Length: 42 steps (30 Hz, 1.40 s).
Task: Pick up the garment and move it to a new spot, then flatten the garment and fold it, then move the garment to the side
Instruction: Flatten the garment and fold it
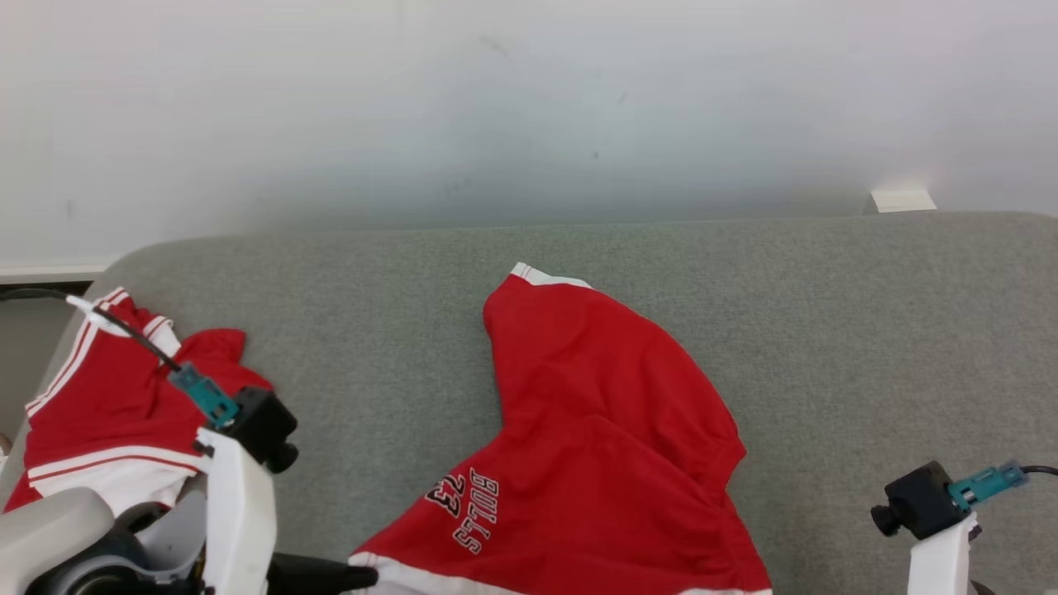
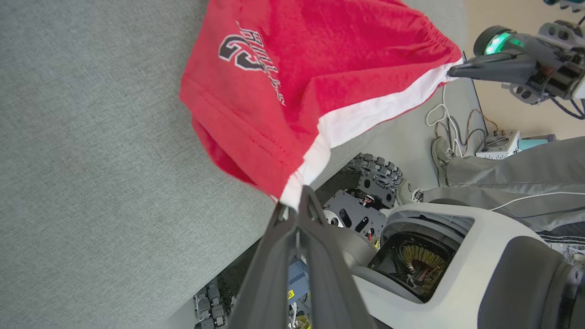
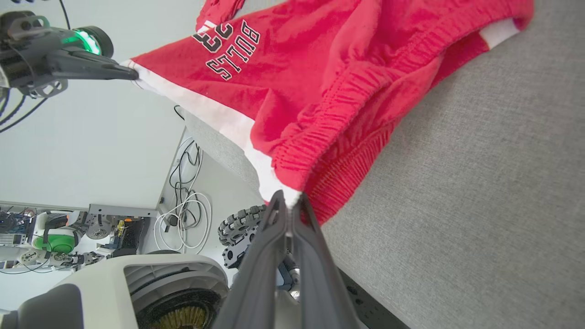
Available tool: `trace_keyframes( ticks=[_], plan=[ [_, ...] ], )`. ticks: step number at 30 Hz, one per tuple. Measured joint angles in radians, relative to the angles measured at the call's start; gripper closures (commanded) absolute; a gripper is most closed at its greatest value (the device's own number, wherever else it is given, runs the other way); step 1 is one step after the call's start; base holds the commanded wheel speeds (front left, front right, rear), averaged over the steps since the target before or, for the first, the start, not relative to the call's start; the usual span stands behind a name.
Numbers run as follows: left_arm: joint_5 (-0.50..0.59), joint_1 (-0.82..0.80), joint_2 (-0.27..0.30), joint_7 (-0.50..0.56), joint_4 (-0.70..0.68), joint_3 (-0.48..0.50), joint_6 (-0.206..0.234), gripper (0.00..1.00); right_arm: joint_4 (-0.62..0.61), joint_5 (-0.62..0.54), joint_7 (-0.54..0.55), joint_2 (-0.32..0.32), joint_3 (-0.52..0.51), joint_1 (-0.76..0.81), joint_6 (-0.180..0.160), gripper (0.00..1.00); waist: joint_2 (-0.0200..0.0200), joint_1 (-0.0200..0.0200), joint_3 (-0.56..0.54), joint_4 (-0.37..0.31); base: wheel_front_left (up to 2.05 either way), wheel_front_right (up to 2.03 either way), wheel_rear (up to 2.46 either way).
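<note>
The garment is a pair of red shorts with a white hem and "BULLS 23" lettering. It lies rumpled on the grey padded surface, its near edge lifted off the front. My left gripper is shut on one corner of the white hem, and its dark finger shows at the bottom of the head view. My right gripper is shut on the hem's other corner by the elastic waistband. Each wrist view shows the other arm's gripper, the right gripper and the left gripper, pinching the stretched white band.
A second red and white garment lies bunched at the surface's left end. A white wall rises behind the surface. Below the front edge are my wheeled base, loose cables, and a person's grey trouser leg and shoe.
</note>
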Motion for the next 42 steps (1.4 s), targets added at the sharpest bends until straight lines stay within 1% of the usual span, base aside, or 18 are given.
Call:
trace_keyframes(
  ticks=[5, 10, 13, 16, 20, 24, 28, 31, 36, 42],
  plan=[
    [-0.008, -0.01, 0.019, -0.008, 0.016, 0.023, 0.012, 1.0, -0.013, 0.025, -0.057, -0.002, -0.035, 0.002, 0.0, 1.0, 0.0, 0.0002, 0.02, -0.016, 0.0, 0.0, 0.0],
    [-0.005, -0.064, 0.031, -0.009, 0.11, 0.066, 0.001, 1.0, 0.011, 0.118, -0.089, 0.007, -0.085, 0.005, 0.0, 1.0, 0.0, 0.0002, 0.062, -0.033, 0.0, 0.0, 0.0],
    [-0.017, -0.113, 0.03, -0.001, 0.166, 0.104, -0.003, 1.0, 0.021, 0.16, -0.11, 0.031, -0.126, 0.006, 0.0, 1.0, 0.0, 0.0003, 0.1, -0.042, 0.0, 0.0, 0.0],
    [-0.022, -0.174, 0.014, 0.016, 0.21, 0.137, -0.009, 1.0, 0.028, 0.187, -0.129, 0.071, -0.174, 0.006, 0.0, 1.0, 0.0, 0.0003, 0.143, -0.053, 0.0, 0.0, 0.0],
    [-0.017, -0.26, -0.034, 0.059, 0.269, 0.166, -0.008, 1.0, 0.053, 0.204, -0.127, 0.125, -0.237, -0.003, 0.0, 1.0, 0.0, 0.0004, 0.206, -0.071, 0.0, 0.0, 0.0],
    [0.01, -0.359, -0.089, 0.114, 0.347, 0.182, -0.007, 1.0, 0.088, 0.238, -0.091, 0.166, -0.299, -0.023, 0.0, 1.0, 0.0, 0.0005, 0.272, -0.091, 0.0, 0.0, 0.0],
    [0.071, -0.46, -0.137, 0.158, 0.444, 0.185, -0.012, 1.0, 0.123, 0.259, -0.045, 0.22, -0.371, -0.051, 0.0, 1.0, 0.0, 0.0006, 0.342, -0.115, 0.0, 0.0, 0.0],
    [0.113, -0.522, -0.177, 0.177, 0.515, 0.185, -0.016, 1.0, 0.159, 0.255, 0.001, 0.268, -0.399, -0.076, 0.0, 1.0, 0.0, 0.0006, 0.39, -0.139, 0.0, 0.0, 0.0],
    [0.177, -0.608, -0.237, 0.177, 0.62, 0.183, -0.046, 1.0, 0.214, 0.219, 0.058, 0.349, -0.43, -0.107, 0.0, 1.0, 0.0, 0.0006, 0.449, -0.192, 0.0, 0.0, 0.0],
    [0.237, -0.667, -0.295, 0.133, 0.722, 0.179, -0.077, 1.0, 0.233, 0.18, 0.095, 0.423, -0.49, -0.113, 0.0, 1.0, 0.0, 0.0006, 0.497, -0.245, 0.0, 0.0, 0.0]
  ],
)
